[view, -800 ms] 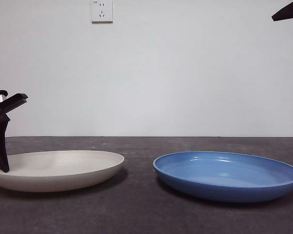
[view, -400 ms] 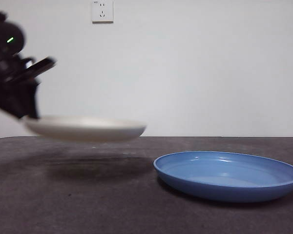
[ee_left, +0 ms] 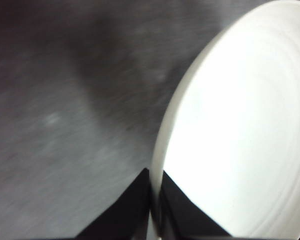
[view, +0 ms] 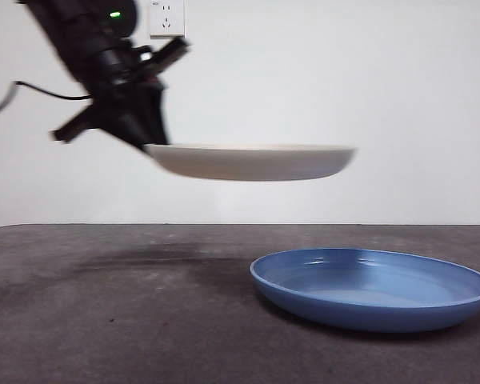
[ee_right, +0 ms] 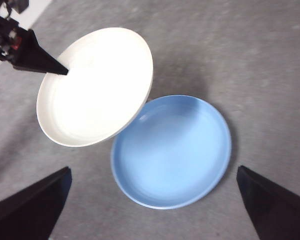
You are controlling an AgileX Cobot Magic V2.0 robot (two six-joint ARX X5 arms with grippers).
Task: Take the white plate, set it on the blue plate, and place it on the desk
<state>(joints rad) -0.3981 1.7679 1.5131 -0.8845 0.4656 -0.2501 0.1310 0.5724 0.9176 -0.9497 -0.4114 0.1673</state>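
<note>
My left gripper (view: 148, 140) pinches the near rim of the white plate (view: 252, 162) — one jaw above the rim, one below, clamped tight. The plate hangs level in the air, clear of the desk (view: 112, 320), reaching out rightward from my jaws. Its far edge overhangs the blue plate (view: 372, 288), which lies flat on the desk below. My right gripper (ee_right: 150, 210) waits high above both plates — jaws spread wide, empty.
</note>
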